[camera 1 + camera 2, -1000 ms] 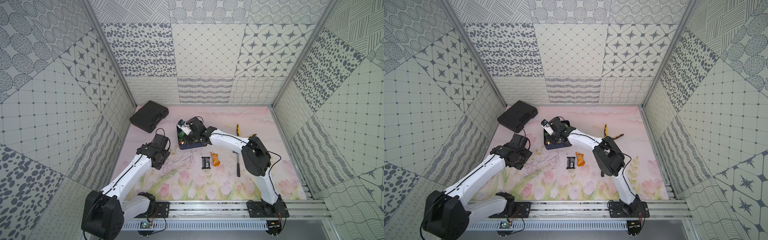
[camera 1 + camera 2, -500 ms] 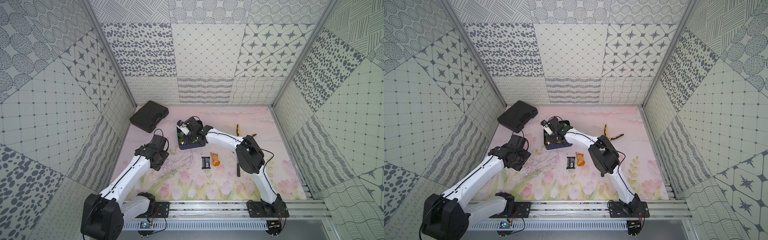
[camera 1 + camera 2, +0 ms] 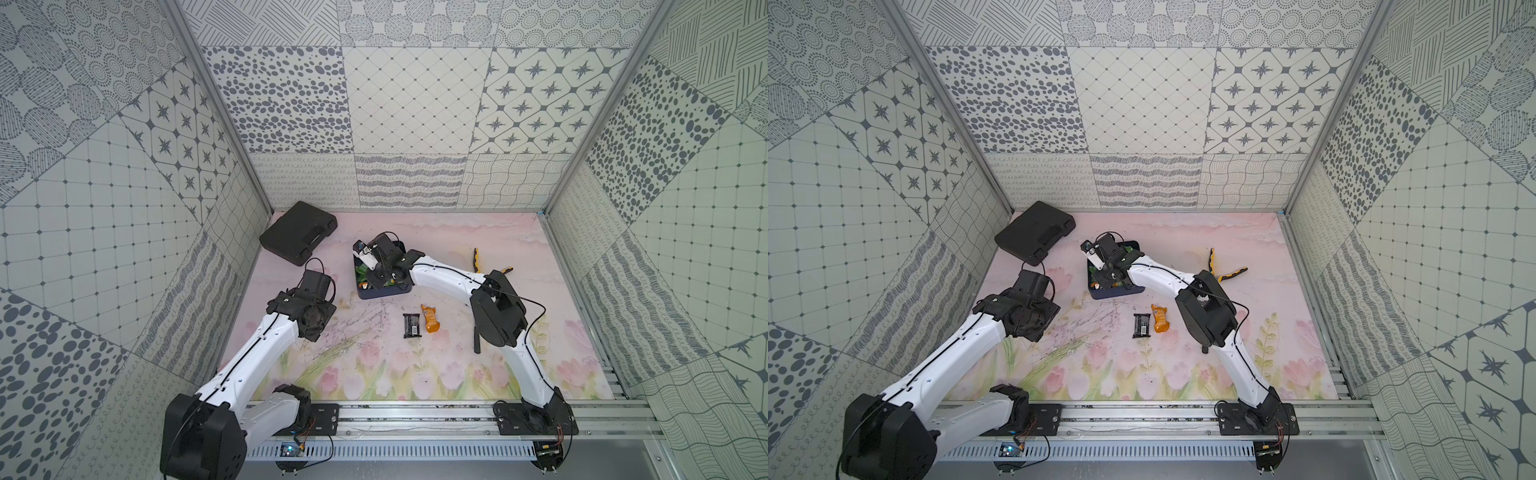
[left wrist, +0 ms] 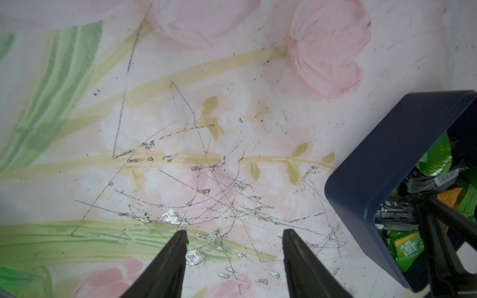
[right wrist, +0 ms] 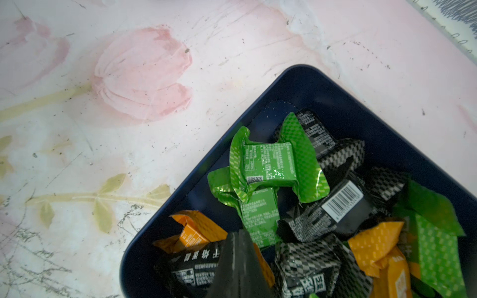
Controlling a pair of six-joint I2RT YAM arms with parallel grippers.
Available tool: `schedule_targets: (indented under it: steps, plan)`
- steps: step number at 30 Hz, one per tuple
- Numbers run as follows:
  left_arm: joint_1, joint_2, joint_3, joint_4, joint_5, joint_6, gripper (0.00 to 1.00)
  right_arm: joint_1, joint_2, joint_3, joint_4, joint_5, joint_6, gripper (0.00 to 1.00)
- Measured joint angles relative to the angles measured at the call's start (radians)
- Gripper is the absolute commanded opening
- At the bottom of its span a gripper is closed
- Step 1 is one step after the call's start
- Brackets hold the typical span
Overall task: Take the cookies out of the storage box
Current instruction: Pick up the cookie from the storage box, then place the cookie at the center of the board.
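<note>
The storage box (image 3: 384,296) (image 3: 1116,294) is a shallow navy tin at mid-table. It holds several cookies (image 5: 268,165) in green, black and orange wrappers. My right gripper (image 5: 238,232) (image 3: 376,276) is down inside the box, jaws pressed together, its tip among a black packet (image 5: 196,265) and an orange one (image 5: 192,229). I see nothing between the jaws. Two cookies lie out on the mat, one black (image 3: 412,325) and one orange (image 3: 431,319). My left gripper (image 4: 235,232) hangs open and empty over the bare mat, to the left of the box (image 4: 382,160).
A black plastic case (image 3: 298,237) lies at the back left by the wall. Yellow-handled pliers (image 3: 478,259) lie at the back right. A dark hammer handle (image 3: 477,338) shows below my right arm's elbow. Patterned walls enclose the mat on three sides.
My right gripper's jaws have closed inside the box, and that arm's elbow has shifted a little to the left. The left arm has barely moved.
</note>
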Motion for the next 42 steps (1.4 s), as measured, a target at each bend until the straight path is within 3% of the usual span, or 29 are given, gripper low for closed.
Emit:
schedule_targets:
  steps: [11,21,31,42]
  plan:
    - [0.003,-0.054,-0.04,0.074,0.001,0.117,0.64,0.006,-0.195,-0.047,-0.006,0.029,-0.01,0.0]
    - [0.003,-0.123,-0.095,0.122,0.0,0.168,0.64,0.064,-0.395,-0.297,0.008,-0.035,-0.049,0.0]
    - [0.003,-0.149,-0.111,0.123,0.001,0.171,0.64,0.103,-0.388,-0.41,-0.074,-0.172,-0.116,0.0]
    - [0.003,-0.188,-0.114,0.123,0.002,0.171,0.64,0.103,-0.284,-0.409,-0.119,-0.19,-0.195,0.0]
